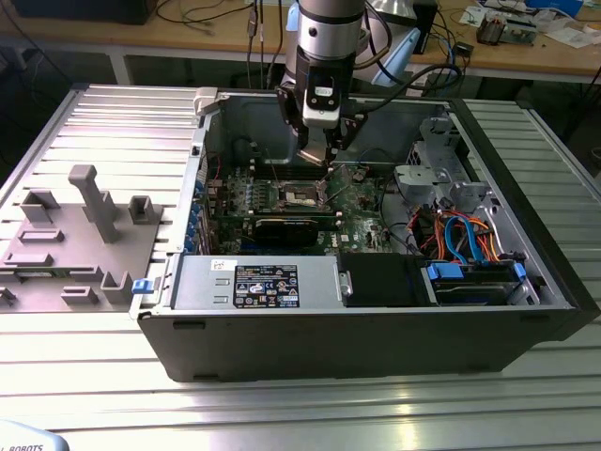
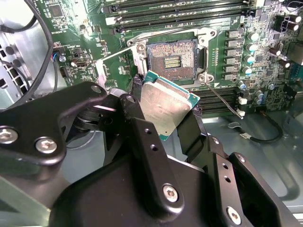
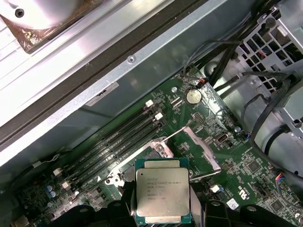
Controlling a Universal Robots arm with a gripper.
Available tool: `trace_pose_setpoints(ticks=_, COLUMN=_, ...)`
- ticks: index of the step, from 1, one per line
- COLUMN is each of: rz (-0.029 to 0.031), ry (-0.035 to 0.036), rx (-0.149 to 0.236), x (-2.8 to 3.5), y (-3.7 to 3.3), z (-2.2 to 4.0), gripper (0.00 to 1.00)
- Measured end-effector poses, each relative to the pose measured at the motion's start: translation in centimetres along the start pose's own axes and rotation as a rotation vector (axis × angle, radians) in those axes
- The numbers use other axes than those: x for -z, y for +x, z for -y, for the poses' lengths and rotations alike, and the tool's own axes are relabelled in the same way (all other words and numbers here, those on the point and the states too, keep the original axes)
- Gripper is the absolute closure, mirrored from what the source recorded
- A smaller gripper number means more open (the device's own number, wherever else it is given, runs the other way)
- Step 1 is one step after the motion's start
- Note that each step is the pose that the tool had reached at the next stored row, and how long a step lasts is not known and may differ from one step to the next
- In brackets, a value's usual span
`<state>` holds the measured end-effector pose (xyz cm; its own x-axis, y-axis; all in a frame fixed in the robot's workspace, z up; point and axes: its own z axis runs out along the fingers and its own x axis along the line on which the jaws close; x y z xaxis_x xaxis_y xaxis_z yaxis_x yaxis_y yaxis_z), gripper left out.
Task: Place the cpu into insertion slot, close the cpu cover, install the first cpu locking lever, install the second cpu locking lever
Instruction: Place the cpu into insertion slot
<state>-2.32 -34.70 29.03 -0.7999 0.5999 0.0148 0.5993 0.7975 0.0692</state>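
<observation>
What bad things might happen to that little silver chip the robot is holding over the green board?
The end effector grips the cpu just by its edges, so it might slip and drop. The insertion slot lies open with its fine contacts bare, and a crooked landing could bend them. The cpu cover stands raised right beside the slot, so the cpu might bump it on the way down.

Open computer case [image 1: 357, 343], power supply [image 1: 254, 282], grey fixture [image 1: 84, 235]
</observation>
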Motion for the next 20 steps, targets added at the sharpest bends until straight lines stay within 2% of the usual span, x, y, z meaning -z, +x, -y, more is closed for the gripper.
trace_pose_setpoints(ticks=20, rz=0.0030, ry=-0.0006, rx=-0.044, x=0.00, y=0.00, z=0.00, gripper=0.46)
